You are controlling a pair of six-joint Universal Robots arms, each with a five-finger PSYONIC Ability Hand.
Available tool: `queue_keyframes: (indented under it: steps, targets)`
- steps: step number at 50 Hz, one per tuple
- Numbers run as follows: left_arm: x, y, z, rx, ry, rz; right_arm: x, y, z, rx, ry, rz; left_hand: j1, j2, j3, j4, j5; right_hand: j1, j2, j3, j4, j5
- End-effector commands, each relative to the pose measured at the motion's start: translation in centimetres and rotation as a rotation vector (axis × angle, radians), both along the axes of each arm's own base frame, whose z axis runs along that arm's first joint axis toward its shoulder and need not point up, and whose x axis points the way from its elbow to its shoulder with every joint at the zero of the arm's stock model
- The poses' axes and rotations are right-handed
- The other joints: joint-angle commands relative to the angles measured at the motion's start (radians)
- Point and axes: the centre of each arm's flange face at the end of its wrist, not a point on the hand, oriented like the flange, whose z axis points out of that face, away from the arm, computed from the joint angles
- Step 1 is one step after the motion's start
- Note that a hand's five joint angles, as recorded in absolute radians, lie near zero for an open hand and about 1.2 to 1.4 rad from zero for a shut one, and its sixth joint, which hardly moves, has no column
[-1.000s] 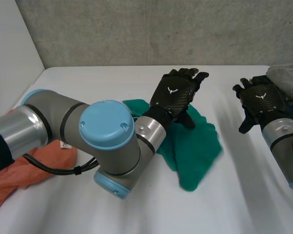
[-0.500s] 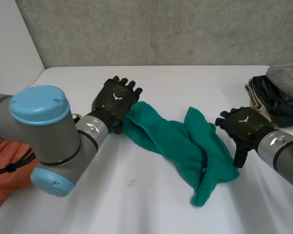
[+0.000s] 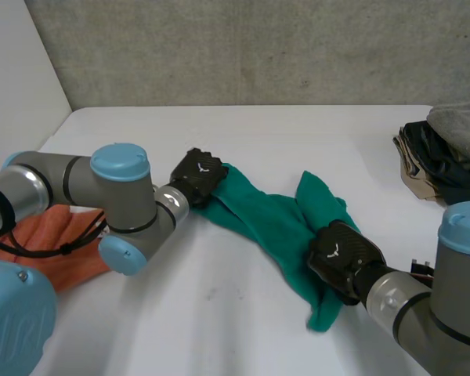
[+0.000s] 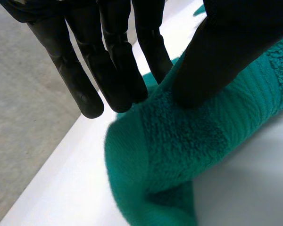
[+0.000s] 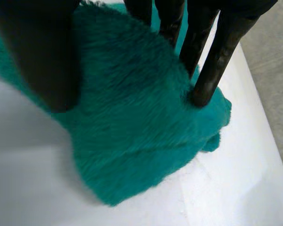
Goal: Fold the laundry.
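L hand (image 3: pixel 197 174) is pinching one end of the green towel (image 3: pixel 268 213) btw thumb and straight fingers. R hand (image 3: pixel 341 258) is clamping the opposite, nearer end likewise. Step, prob.: gripping to spread it on the white table (image 3: pixel 219 313). Next is calling for pulling the ends apart w/o slipping. Terry is looking thick, soft, twisted into a rumpled strip.

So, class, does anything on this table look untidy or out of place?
Yes. The green towel lies twisted and bunched between the left hand and the right hand, not flat. An orange cloth lies crumpled beside the left arm.
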Motion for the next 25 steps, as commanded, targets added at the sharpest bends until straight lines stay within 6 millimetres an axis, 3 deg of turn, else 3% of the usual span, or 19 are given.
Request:
queue_keyframes:
  steps: [1,5,8,11,14,18,25]
  targets:
    - [1.6,-0.1,5.8,-0.135,0.045,0.147,0.6,-2.8,1.2,-0.126,-0.119,-0.052,0.26,0.204,0.21,0.202,0.248,0.649,0.635,0.643,0.645,0.667]
    - [2.4,1.1,9.8,-0.225,0.098,0.165,-0.9,-5.4,5.3,-0.175,-0.297,-0.19,0.26,0.204,0.21,0.202,0.248,0.649,0.635,0.643,0.645,0.667]
    - [3.3,2.3,13.0,-0.287,0.14,0.178,-4.1,-8.9,8.2,-0.165,-0.513,-0.368,0.26,0.204,0.21,0.202,0.248,0.649,0.635,0.643,0.645,0.667]
    - [4.8,3.5,15.1,-0.316,0.154,0.198,-6.6,-11.3,9.9,-0.131,-0.68,-0.479,0.26,0.204,0.21,0.202,0.248,0.649,0.635,0.643,0.645,0.667]
    - [5.5,4.5,15.9,-0.321,0.158,0.197,-8.1,-12.3,10.9,-0.082,-0.717,-0.523,0.26,0.204,0.21,0.202,0.248,0.649,0.635,0.643,0.645,0.667]
    - [6.3,6.2,16.0,-0.305,0.154,0.192,-8.6,-12.4,10.4,0.037,-0.682,-0.524,0.26,0.204,0.21,0.202,0.248,0.649,0.635,0.643,0.645,0.667]
    - [6.9,8.3,12.0,-0.169,0.065,0.186,-8.2,-12.2,6.0,0.201,-0.502,-0.516,0.26,0.204,0.21,0.202,0.248,0.649,0.635,0.643,0.645,0.667]
